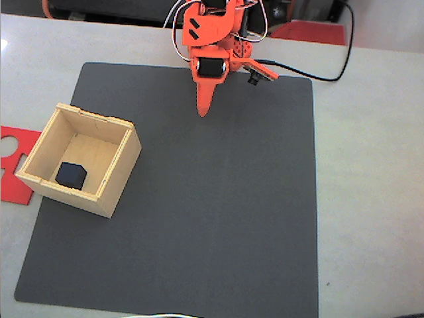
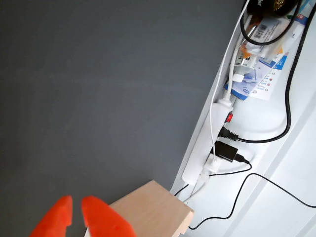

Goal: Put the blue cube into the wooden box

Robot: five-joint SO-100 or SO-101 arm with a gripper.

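In the fixed view the small navy blue cube [image 1: 70, 175] lies on the floor of the open wooden box [image 1: 120, 167], near its front left corner. The box stands on the left edge of a dark grey mat [image 1: 212, 218]. My orange gripper [image 1: 203, 111] is folded back at the top of the mat, far to the right of the box, its fingers closed to a point with nothing held. The wrist view has the two orange fingertips [image 2: 101, 215] close together at the bottom left, gripper [image 2: 76, 201].
A flat red cut-out plate [image 1: 13, 165] lies left of the box, partly under it. A black cable [image 1: 331, 76] runs off the arm's base at the top right. The wrist view takes in a white power strip [image 2: 207, 148] with plugs, cables and a pale wooden corner [image 2: 153, 210].
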